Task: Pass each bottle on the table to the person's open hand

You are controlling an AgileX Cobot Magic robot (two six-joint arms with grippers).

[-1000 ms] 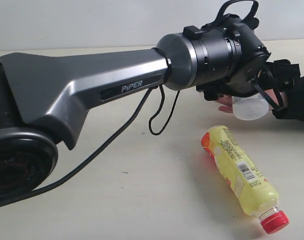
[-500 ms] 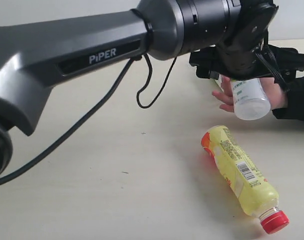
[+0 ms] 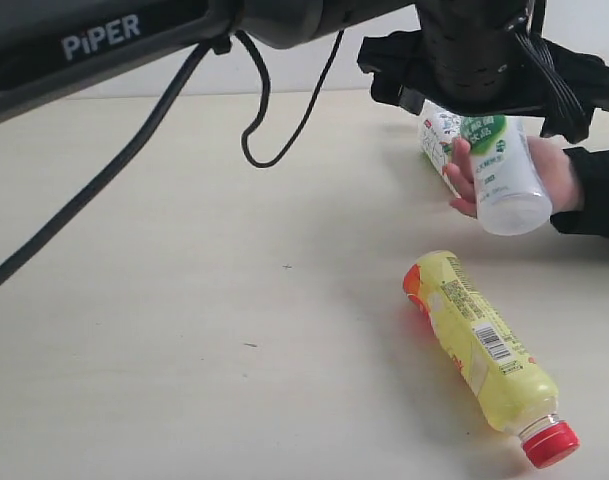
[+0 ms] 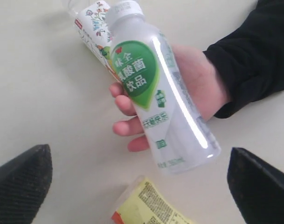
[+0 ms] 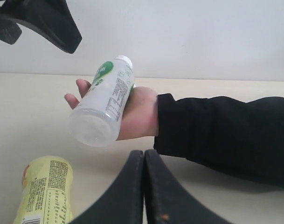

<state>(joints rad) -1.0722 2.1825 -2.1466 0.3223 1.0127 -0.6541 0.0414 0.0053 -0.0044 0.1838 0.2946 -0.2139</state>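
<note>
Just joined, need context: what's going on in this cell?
A handover is under way. The green-white labelled bottle lies in the person's hand, with the person's fingers curled around it. The left tool hangs open above it, its own fingers spread clear of the bottle. The right tool is shut and holds nothing. Two bottles lie on the table: the yellow bottle, nearer the exterior camera, and a small bottle with a colourful label just beyond the hand.

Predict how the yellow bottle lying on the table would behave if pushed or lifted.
The yellow bottle lies on its side, so a sideways push would probably roll it. It looks empty, so likely light for its size. Its smooth plastic may slip.
</note>
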